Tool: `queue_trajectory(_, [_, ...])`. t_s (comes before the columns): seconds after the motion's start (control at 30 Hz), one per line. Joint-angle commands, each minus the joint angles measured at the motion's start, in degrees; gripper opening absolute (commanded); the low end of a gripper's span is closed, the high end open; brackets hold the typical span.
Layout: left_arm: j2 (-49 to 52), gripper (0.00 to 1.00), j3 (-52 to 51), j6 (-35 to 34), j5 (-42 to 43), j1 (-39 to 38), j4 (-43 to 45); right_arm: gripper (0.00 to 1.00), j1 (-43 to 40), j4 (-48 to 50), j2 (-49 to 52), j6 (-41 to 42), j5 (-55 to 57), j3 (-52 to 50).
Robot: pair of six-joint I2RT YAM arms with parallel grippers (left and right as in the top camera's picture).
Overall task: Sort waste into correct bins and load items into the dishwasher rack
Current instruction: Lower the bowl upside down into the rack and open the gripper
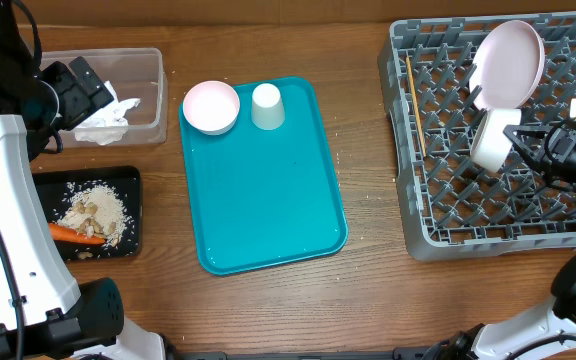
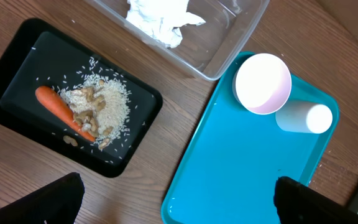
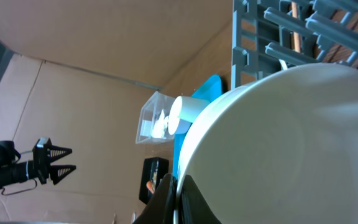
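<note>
My right hand [image 1: 518, 133] grips a white bowl [image 1: 492, 140] over the rack [image 1: 468, 215]. Only the left wrist view shows my left hand [image 2: 179, 204] spread open, empty.

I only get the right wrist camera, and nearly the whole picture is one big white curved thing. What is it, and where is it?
Observer: It is a small white bowl. The right end effector grips it by the rim and holds it over the grey dishwasher rack.
Visitor: Is anything else standing in that rack that I can't see?
Observer: Yes, a round plate stands on edge among the pegs at the far side, just beyond the held bowl.
</note>
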Motion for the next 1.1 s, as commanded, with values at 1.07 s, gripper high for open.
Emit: queue_trajectory(1.07, [0.0, 1.00, 0.0, -0.6, -0.5, 0.2, -0.1, 0.13, 1.0, -6.7, -6.9, 43.5, 52.1, 21.1])
